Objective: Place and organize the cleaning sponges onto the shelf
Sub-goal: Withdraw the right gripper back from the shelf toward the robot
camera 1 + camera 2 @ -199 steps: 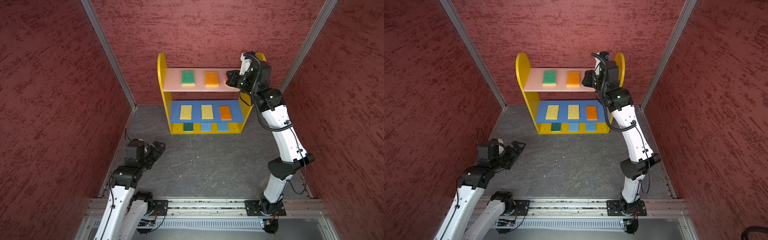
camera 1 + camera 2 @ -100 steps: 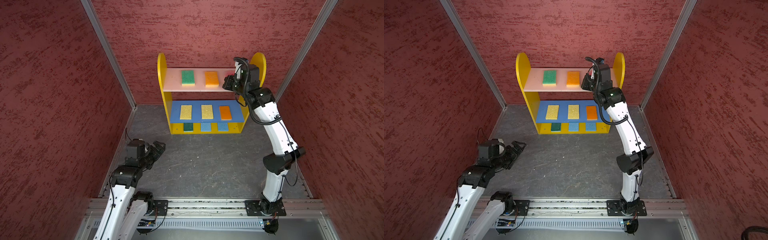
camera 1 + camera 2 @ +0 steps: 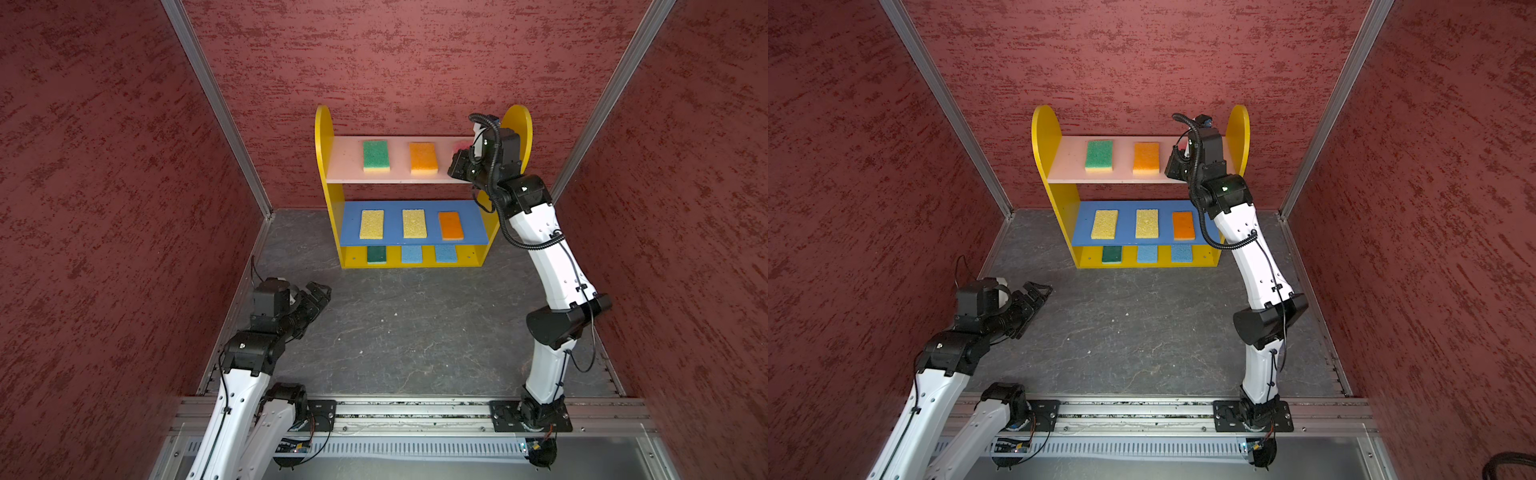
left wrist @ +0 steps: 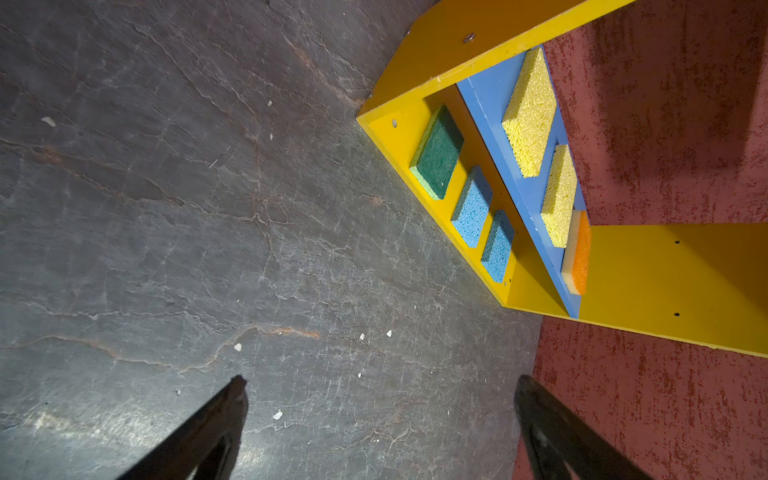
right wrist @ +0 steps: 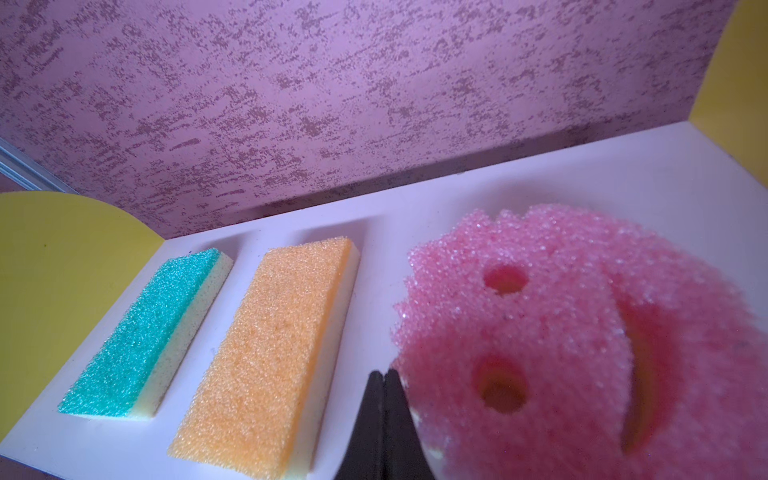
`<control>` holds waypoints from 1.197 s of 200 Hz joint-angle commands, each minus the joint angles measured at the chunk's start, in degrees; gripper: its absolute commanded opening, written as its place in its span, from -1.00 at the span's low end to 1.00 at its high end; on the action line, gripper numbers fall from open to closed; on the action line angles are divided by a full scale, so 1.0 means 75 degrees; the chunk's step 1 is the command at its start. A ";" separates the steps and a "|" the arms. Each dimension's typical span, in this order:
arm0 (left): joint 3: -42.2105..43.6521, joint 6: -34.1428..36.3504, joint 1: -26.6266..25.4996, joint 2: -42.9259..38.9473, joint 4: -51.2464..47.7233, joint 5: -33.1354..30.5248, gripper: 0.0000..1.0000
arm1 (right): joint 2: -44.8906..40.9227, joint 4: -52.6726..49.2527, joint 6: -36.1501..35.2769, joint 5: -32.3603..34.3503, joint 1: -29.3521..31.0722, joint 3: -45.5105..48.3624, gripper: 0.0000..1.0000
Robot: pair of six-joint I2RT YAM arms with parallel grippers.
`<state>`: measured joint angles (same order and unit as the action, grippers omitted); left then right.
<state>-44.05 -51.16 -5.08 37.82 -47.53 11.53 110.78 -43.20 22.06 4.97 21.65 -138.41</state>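
Observation:
The shelf [image 3: 324, 137] [image 3: 1044, 137] stands against the back wall. On its pink top board lie a green sponge [image 3: 376, 155] and an orange sponge [image 3: 423, 158] [image 5: 270, 345]. The round pink smiley sponge [image 5: 561, 324] [image 3: 460, 145] is at the right end, mostly hidden by the arm in both top views. My right gripper [image 5: 383, 376] [image 3: 457, 164] is shut with nothing between its fingers, its tips against the smiley's edge. Two yellow sponges [image 3: 371, 224] and an orange one [image 3: 451, 225] lie on the blue board. A green [image 3: 376, 254] and two blue sponges [image 3: 411, 254] sit on the base. My left gripper [image 4: 380, 380] [image 3: 320, 293] hangs open over the floor.
Red textured walls close in the back and both sides. The dark grey floor [image 3: 415, 324] stretches between the shelf and the front rail [image 3: 415, 407]. Small white crumbs [image 4: 277, 414] dot the floor near my left gripper.
My right arm has sunk a little at the top board's right end and drawn in its elbow. The left arm has not moved.

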 commanded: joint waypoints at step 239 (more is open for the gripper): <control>-0.1693 0.0889 0.0252 -0.1046 -0.1526 -0.1248 0.99 | -0.5642 0.1774 -0.0497 0.1428 -0.0026 0.5593 -0.77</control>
<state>-55.00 -46.89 -3.79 30.96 -57.34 4.73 70.87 -32.56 19.86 12.97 21.65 -99.88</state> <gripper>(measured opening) 0.996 0.102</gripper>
